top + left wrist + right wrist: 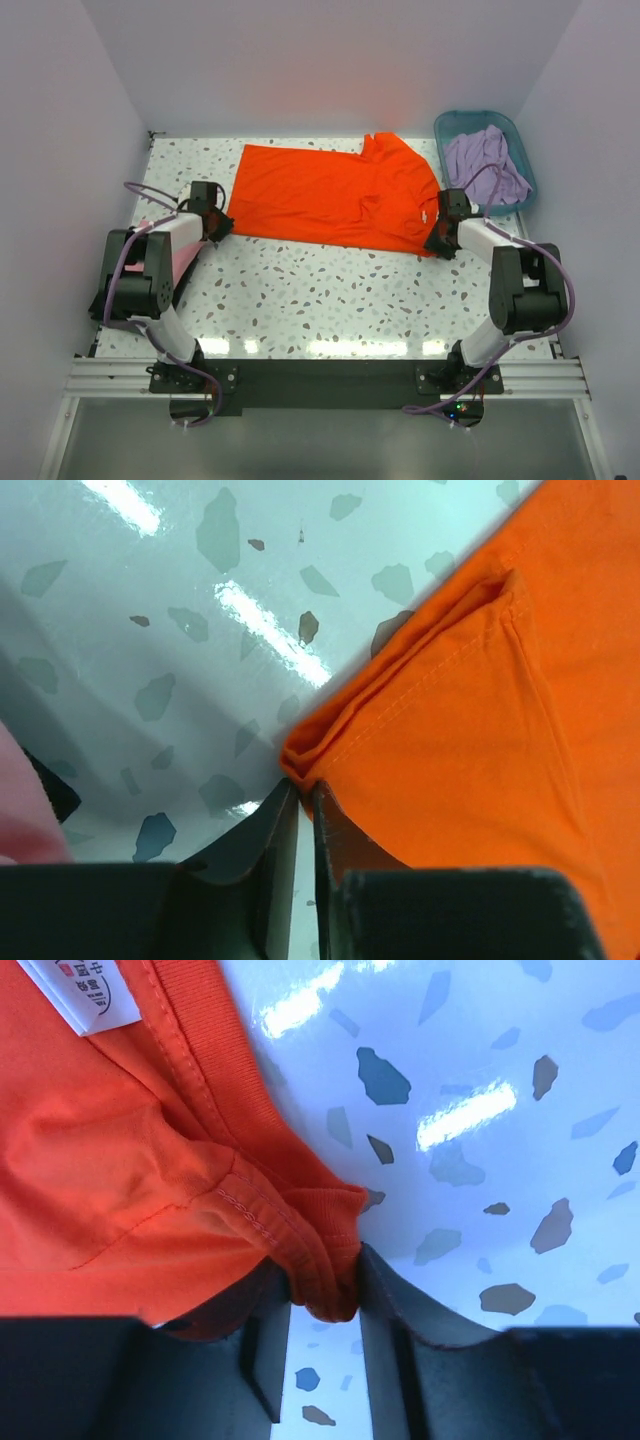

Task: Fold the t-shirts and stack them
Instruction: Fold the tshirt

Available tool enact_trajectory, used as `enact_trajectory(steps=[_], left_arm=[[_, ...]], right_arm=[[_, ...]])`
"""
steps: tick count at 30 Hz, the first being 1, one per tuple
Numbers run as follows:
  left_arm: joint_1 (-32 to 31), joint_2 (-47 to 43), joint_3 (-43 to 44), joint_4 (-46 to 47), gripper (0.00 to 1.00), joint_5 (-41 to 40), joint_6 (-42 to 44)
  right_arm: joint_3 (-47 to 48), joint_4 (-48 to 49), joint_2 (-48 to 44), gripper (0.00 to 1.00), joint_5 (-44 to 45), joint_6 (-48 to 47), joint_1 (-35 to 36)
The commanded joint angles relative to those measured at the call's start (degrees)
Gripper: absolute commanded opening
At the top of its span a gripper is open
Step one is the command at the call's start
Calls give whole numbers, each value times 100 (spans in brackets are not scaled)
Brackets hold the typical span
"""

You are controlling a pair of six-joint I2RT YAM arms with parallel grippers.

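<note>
Left pincer (305,798) pinches orange t-shirt (480,760) corner; right pincer (325,1280) clamps bunched edge (white label (85,995) nearby).

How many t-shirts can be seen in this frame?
3: the orange t-shirt spread on the table, a lavender one in the teal basket, a pink one under the left arm. Others may be hidden.

Speckled white terrazzo table (330,290) between plain pale walls (330,60), bright light reflections (330,347) along its near edge.
</note>
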Motion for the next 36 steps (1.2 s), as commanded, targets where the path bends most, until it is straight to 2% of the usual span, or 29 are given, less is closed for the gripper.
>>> enact_trajectory(steps=[1, 2, 4, 9, 18, 26, 32, 35, 36], left_arm=[[32, 225, 171, -142, 14, -264, -19], [32, 234, 198, -212, 7, -291, -27], [32, 251, 277, -283, 0, -335, -36], [15, 15, 304, -537, 0, -501, -115], [-46, -968, -223, -1170, 0, -949, -511], [-73, -2147, -1145, -1662, 0, -1108, -827], [-91, -3307, -1831, -2128, 0, -1126, -1073], [-91, -3869, -2042, -2330, 0, -1143, -1126], [-91, -4079, -2043, -2392, 3, -1143, -1109]], right_arm=[[-88, 303, -13, 28, 152, 19, -146], [-114, 295, -57, 26, 143, 10, -173], [-114, 260, -118, 19, 91, -16, -269], [17, -82, -338, 3, -94, -122, -340], [-228, -671, -1269, 2, -305, -104, -612], [-729, -1278, -2552, 3, -568, -105, -761], [-940, -2059, -3632, 7, -789, -34, -779], [-914, -2376, -3967, 24, -990, 27, -779], [-862, -2464, -4125, 39, -1008, 71, -779]])
